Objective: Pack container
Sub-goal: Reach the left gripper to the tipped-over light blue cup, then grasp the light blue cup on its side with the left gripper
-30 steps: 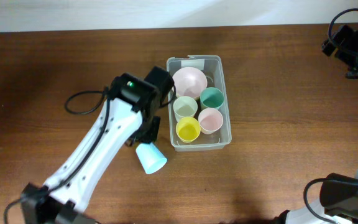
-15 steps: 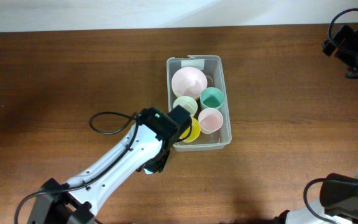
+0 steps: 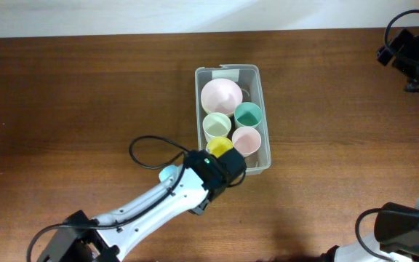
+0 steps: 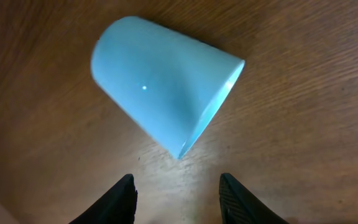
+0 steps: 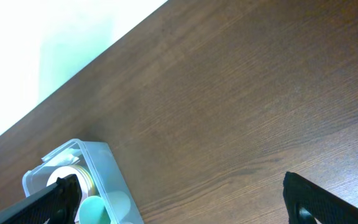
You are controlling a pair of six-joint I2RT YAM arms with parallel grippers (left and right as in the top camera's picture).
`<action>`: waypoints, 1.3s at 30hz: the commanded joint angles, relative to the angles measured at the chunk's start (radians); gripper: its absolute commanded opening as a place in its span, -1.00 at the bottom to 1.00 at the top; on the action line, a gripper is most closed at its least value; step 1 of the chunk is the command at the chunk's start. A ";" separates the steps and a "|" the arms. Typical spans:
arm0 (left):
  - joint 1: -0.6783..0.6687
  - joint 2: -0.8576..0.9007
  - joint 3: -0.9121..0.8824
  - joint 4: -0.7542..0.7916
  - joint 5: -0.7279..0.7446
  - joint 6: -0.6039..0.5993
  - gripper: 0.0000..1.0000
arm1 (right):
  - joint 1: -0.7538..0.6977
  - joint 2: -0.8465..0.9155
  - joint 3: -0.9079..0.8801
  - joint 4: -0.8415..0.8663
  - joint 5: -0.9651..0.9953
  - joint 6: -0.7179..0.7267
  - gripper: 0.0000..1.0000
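Note:
The clear container (image 3: 263,156) stands at mid-table and holds a pink bowl (image 3: 221,94) and pale green (image 3: 216,125), teal (image 3: 248,114), pink (image 3: 246,140) and yellow (image 3: 219,145) cups. A light blue cup (image 4: 163,81) lies on its side on the table, just left of the container's near end; in the overhead view (image 3: 167,173) my left arm hides most of it. My left gripper (image 4: 178,196) is open and empty, with the cup just ahead of its fingertips. My right gripper (image 5: 188,199) is open and empty, high at the far right (image 3: 413,54). The container also shows in the right wrist view (image 5: 101,163).
My left arm (image 3: 158,204) runs from the front left to the container's near end, with a black cable loop (image 3: 148,149) beside it. A pale wall edge (image 3: 122,14) runs along the back of the wooden table.
My left arm has swung toward the front and right along the container's left side. It now covers most of the light blue cup. The right arm has not moved.

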 commanded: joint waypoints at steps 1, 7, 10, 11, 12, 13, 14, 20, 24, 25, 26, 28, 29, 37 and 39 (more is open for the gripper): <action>-0.002 0.001 -0.051 0.029 -0.032 0.012 -0.08 | -0.001 0.004 0.001 0.000 -0.002 0.008 0.98; -0.002 0.001 -0.115 0.106 -0.048 0.013 -0.07 | -0.001 0.004 0.001 0.000 -0.002 0.008 0.98; -0.002 0.003 -0.135 0.147 -0.048 0.013 -0.08 | -0.001 0.004 0.001 0.000 -0.002 0.008 0.98; -0.002 0.003 -0.141 0.158 -0.052 0.012 -0.08 | -0.001 0.004 0.001 0.000 -0.002 0.008 0.98; -0.002 0.005 -0.145 0.166 -0.060 0.012 -0.07 | -0.001 0.004 0.001 0.000 -0.002 0.008 0.98; -0.002 0.005 -0.149 0.173 -0.068 0.011 -0.07 | -0.001 0.004 0.001 0.000 -0.002 0.008 0.98; -0.002 0.006 -0.151 0.182 -0.075 0.008 -0.07 | -0.001 0.004 0.001 0.000 -0.002 0.008 0.98; 0.005 0.007 -0.157 0.215 -0.074 -0.014 0.03 | -0.001 0.004 0.001 0.000 -0.002 0.008 0.98; 0.047 0.007 -0.159 0.222 -0.081 -0.045 0.03 | -0.001 0.004 0.001 0.000 -0.002 0.008 0.98; 0.060 0.007 -0.159 0.222 -0.081 -0.049 0.02 | -0.001 0.004 0.001 0.000 -0.002 0.008 0.97; 0.072 0.007 -0.159 0.222 -0.080 -0.049 0.02 | -0.001 0.004 0.001 0.000 -0.002 0.008 0.98; 0.099 0.007 -0.159 0.222 -0.077 -0.048 -0.08 | -0.001 0.004 0.001 0.000 -0.002 0.008 0.98; 0.116 0.007 -0.159 0.222 -0.077 -0.048 -0.15 | -0.001 0.004 0.001 0.000 -0.002 0.008 0.98; 0.156 0.007 -0.158 0.255 -0.085 -0.048 -0.52 | -0.001 0.004 0.001 0.000 -0.002 0.008 0.98; 0.156 0.007 -0.158 0.266 -0.085 -0.048 -0.55 | -0.001 0.004 0.001 0.000 -0.002 0.008 0.98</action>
